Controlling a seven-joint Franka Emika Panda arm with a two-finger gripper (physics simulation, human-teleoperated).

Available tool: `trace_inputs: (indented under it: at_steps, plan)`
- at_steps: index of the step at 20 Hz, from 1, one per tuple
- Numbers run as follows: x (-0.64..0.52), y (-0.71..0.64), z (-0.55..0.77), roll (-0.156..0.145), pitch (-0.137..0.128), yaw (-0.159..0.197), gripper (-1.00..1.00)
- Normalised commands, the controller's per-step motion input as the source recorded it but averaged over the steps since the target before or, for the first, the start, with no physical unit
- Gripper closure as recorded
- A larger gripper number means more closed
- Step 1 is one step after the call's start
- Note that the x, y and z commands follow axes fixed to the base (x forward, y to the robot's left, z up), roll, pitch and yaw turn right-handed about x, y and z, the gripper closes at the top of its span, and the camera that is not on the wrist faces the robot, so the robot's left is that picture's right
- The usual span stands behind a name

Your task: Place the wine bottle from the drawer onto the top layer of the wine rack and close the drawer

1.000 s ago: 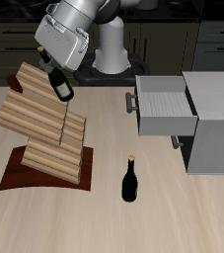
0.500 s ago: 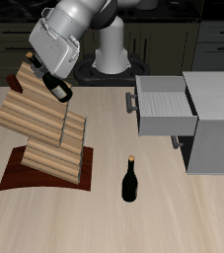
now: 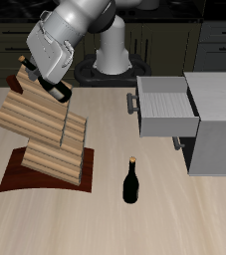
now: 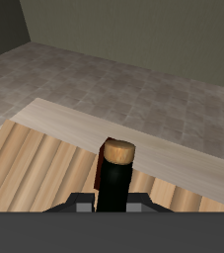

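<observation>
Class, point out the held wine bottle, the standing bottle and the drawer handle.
held wine bottle [image 3: 58, 92]: exterior view, dark body.
standing bottle [image 3: 131, 183]: exterior view, mid-body.
drawer handle [image 3: 132, 103]: exterior view, bar's middle.

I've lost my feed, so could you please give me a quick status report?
Gripper shut on the near-black glass wine bottle, over the slatted wooden wine rack's top layer. Grey metal drawer open. Second bottle upright on table, clear of path.
</observation>
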Motion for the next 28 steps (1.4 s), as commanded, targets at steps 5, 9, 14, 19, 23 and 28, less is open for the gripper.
trace_inputs:
  at_steps: [5, 9, 14, 19, 23, 28]
  plan:
    - [-0.08, -0.24, -0.07, -0.052, -0.015, -0.062, 1.0]
    - [-0.1, -0.19, -0.16, -0.048, 0.004, -0.071, 1.0]
    - [-0.09, -0.19, -0.19, -0.052, 0.017, -0.041, 1.0]
    - [-0.12, -0.22, -0.13, -0.066, 0.008, -0.04, 1.0]
    - [-0.05, -0.08, -0.09, -0.018, 0.043, 0.009, 1.0]
    - [-0.15, -0.11, 0.02, -0.048, -0.02, -0.004, 1.0]
